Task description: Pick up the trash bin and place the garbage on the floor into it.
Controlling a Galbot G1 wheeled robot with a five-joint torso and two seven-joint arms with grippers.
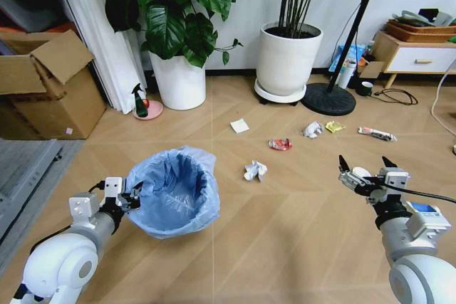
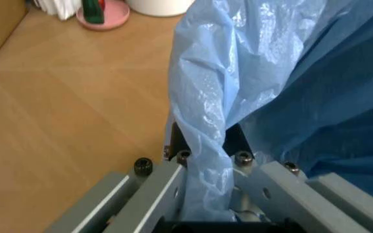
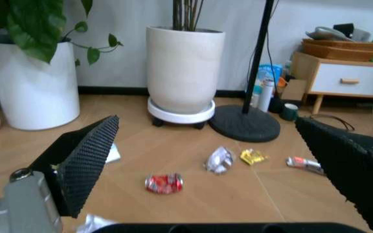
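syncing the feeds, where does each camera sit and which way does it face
Head: up high, looking down at the floor, trash bin, both arms.
Left wrist: on the left gripper, its fingers shut on the bin's blue bag.
Right wrist: between the open right gripper fingers, facing the litter.
Shared: red can.

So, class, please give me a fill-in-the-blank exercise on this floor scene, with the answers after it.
1. The left gripper is shut on the ____ plastic bag lining the trash bin.
2. The right gripper hangs over the floor with its fingers ____.
3. The red can lies on the ____, apart from the bin.
4. The green spray bottle stands on a ____ dish.

Missing words: light-blue; open; floor; pink
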